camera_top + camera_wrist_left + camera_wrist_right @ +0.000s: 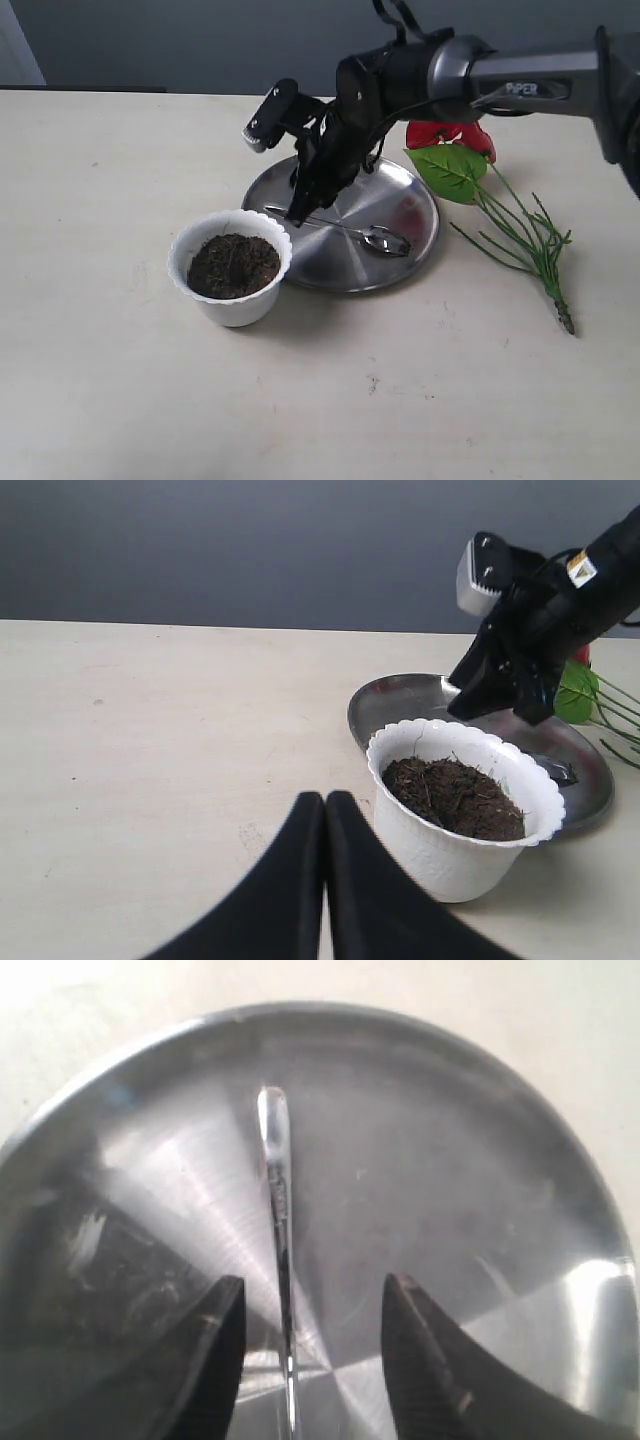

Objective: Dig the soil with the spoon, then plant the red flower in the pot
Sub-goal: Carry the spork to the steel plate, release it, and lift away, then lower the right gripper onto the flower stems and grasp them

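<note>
Over the round steel plate point(412, 240), the right gripper point(305, 1345) hung, black fingers parted around the thin shiny spoon point(345, 230) handle, gripping nothing.

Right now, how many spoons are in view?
1: the spoon lies on the steel plate, its handle between the right hand's open fingers.

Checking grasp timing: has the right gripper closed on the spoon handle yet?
Apart. In the right wrist view the right gripper has open jaws straddling the spoon handle, with bare plate visible between each jaw and the handle.
</note>
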Controlling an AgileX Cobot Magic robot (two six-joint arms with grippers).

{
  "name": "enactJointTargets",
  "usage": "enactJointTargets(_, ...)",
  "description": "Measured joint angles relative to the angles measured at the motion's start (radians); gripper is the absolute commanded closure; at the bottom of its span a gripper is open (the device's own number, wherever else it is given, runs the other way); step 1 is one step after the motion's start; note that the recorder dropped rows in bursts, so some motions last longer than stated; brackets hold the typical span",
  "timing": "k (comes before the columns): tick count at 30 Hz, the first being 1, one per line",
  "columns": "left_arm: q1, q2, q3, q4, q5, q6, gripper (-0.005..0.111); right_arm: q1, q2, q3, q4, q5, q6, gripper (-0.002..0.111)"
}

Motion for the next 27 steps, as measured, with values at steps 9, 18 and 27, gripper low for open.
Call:
enactJointTargets(9,0.0,0.0,0.0,0.0,0.0,0.0,0.106,-0.018,-0.16,0.0,-0.139,0.097,0.257,0.065)
enactJointTargets(18,0.0,0.0,0.0,0.0,0.0,0.0,0.106,-0.031,-0.184,0.0,-0.554,0.128,0.508,0.066)
enactJointTargets(27,0.0,0.0,0.0,0.0,0.0,0.0,0.106,-0.034,-0.184,0.0,-0.758,0.22,0.772,0.054)
